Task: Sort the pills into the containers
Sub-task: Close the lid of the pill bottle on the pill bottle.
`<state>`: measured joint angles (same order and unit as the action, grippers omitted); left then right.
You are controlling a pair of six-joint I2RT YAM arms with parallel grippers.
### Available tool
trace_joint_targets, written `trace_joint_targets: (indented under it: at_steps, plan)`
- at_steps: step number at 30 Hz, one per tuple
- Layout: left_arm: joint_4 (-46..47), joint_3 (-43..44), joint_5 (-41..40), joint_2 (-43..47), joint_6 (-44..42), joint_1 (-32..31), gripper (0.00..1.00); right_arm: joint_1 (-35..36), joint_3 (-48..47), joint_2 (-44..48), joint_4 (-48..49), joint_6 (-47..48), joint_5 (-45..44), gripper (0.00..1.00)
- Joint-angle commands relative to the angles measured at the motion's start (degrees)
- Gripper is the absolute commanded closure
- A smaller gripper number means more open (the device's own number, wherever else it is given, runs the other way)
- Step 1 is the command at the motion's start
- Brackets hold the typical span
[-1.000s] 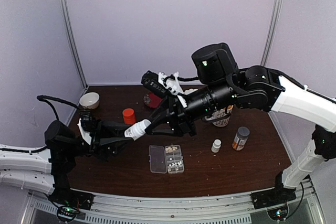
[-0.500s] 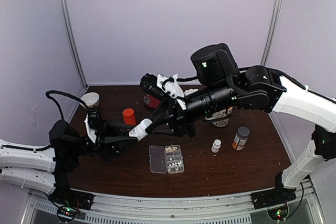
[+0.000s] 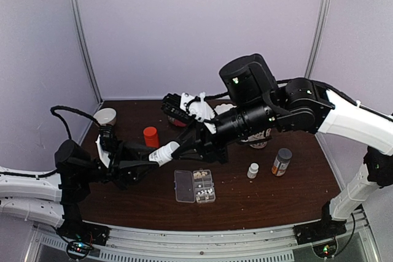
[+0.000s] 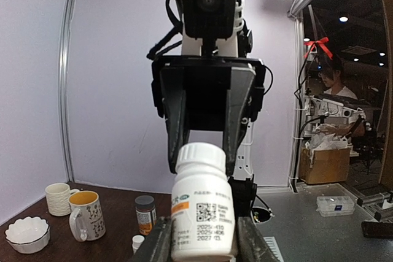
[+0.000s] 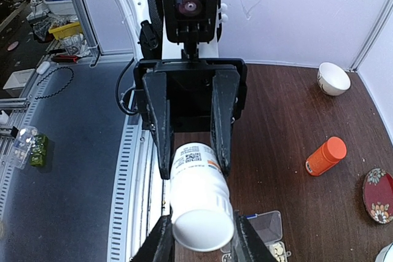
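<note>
Orange bottle, white bowl

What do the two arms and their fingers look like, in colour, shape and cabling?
Both arms have white shells on the long links and black joints: left arm, right arm. Small green lights glow on some joints. Each wrist carries a black finned camera block. The fingers are black, long and tapering. A black cable loops by the left arm.

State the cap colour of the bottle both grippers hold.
The bottle cap is white, clearest in the right wrist view.
</note>
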<state>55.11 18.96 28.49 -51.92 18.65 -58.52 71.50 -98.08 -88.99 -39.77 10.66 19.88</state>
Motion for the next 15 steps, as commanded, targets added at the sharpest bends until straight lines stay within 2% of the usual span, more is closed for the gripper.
trace_joint_targets:
  at_steps: [1, 4, 8, 15]
  plan:
    - [10.81, 3.06, 2.48, -0.05, 2.67, -0.37, 1.00, 0.43, 3.04, -0.65, 2.93, 1.75, 3.30, 0.93]
    - [9.51, 4.34, 3.20, -0.63, 4.21, -0.36, 1.00, 1.00, 5.26, -0.21, 7.14, 6.01, 6.02, 0.91]
    - [8.61, 4.99, 3.79, -0.38, 5.48, -0.38, 1.00, 2.13, 5.16, -0.76, 6.56, 15.20, 8.28, 0.88]
    - [6.46, 6.54, 5.05, -0.77, 6.99, -0.38, 1.00, 2.19, -0.79, -4.46, -3.57, 32.87, 12.75, 0.85]
